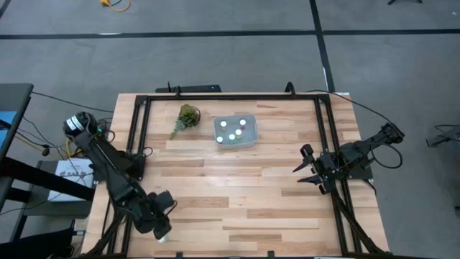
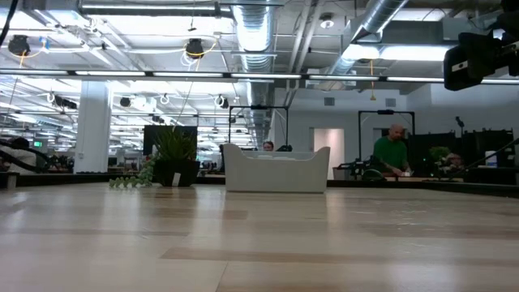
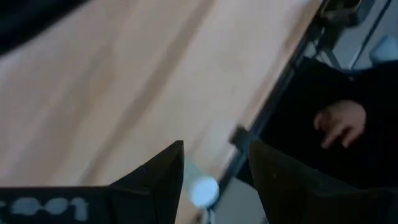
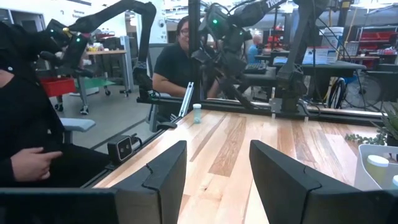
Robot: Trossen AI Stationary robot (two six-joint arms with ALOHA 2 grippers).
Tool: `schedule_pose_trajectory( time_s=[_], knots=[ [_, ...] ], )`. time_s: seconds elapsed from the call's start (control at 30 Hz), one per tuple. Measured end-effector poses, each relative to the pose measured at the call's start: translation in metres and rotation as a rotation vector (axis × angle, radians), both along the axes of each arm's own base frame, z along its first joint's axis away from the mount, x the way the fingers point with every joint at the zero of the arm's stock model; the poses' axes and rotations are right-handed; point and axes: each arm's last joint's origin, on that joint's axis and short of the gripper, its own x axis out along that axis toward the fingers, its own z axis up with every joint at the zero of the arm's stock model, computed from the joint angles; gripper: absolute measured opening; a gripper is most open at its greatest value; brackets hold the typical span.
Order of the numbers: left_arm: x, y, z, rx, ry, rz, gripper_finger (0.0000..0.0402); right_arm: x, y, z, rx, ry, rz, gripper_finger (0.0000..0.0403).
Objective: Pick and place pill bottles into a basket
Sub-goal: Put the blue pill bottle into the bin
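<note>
The pale basket (image 1: 235, 132) stands at the table's far middle with several white-capped pill bottles (image 1: 231, 129) inside; it also shows in the low view (image 2: 276, 169). One more pill bottle (image 1: 162, 236) stands upright at the table's near left edge, also seen in the right wrist view (image 4: 197, 113). My left gripper (image 3: 214, 177) is open just above it, its white cap (image 3: 203, 190) still beyond the fingertips. My right gripper (image 1: 305, 170) is open and empty over the table's right side. My left gripper comes at the bottle from above with its fingers open. The white cap (image 3: 200, 189) is clear of both fingers (image 3: 174, 174); neither touches it.
A green plant sprig (image 1: 185, 119) lies left of the basket. The table's black frame rail (image 3: 273, 106) runs right beside the lone bottle. A seated person is beyond that edge, with a hand (image 3: 339, 121) close by. Bare wood lies between bottle and basket.
</note>
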Motion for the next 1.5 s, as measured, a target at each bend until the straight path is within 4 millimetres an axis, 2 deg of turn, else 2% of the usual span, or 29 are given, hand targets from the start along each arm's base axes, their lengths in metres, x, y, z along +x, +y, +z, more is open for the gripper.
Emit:
schedule_pose_trajectory(
  time_s=[0.2, 0.47, 0.7, 1.0, 1.5],
  knots=[
    [0.006, -0.015, -0.012, -0.079, 0.134, -0.008, 0.0169, 0.000, 0.000, 0.000, 0.000, 0.000, 0.000, 0.0168],
    [0.016, -0.042, -0.014, -0.007, 0.271, -0.011, 0.0169, 0.000, 0.000, 0.000, 0.000, 0.000, 0.000, 0.0168],
    [0.025, -0.061, -0.012, 0.028, 0.309, -0.006, 0.0169, 0.000, 0.000, 0.000, 0.000, 0.000, 0.000, 0.0168],
    [0.018, -0.065, -0.023, 0.105, 0.396, 0.017, 0.0169, 0.000, 0.000, 0.000, 0.000, 0.000, 0.000, 0.0168],
    [0.017, -0.067, -0.025, 0.129, 0.374, 0.012, 0.0179, 0.000, 0.000, 0.000, 0.000, 0.000, 0.000, 0.0168]
  ],
)
